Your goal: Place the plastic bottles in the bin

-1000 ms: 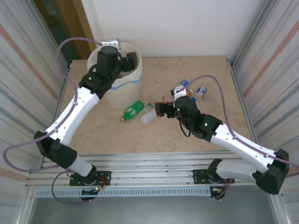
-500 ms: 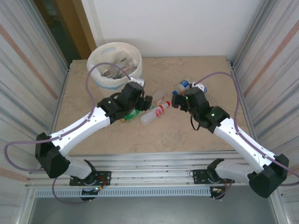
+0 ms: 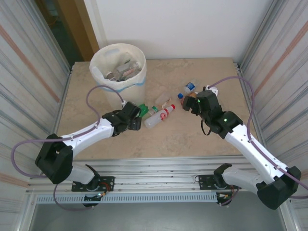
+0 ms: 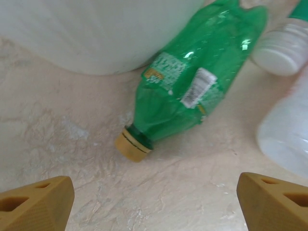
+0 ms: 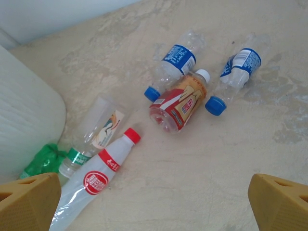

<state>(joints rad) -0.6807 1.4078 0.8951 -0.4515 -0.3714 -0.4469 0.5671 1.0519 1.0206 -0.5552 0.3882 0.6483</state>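
Top external view: some bottles sit in the bin, while about six lie on the table. Left wrist view: the left gripper gapes empty over a green bottle beside the bin. Right wrist view: the right gripper hangs wide, empty, above loose bottles.

Six plastic bottles lie on the desk:
- two blue-capped bottles
- one white-capped bottle
- one red-capped bottle
- one clear bottle with a green band
- one green bottle

There is one bin. The bottles inside it are too jumbled to count.
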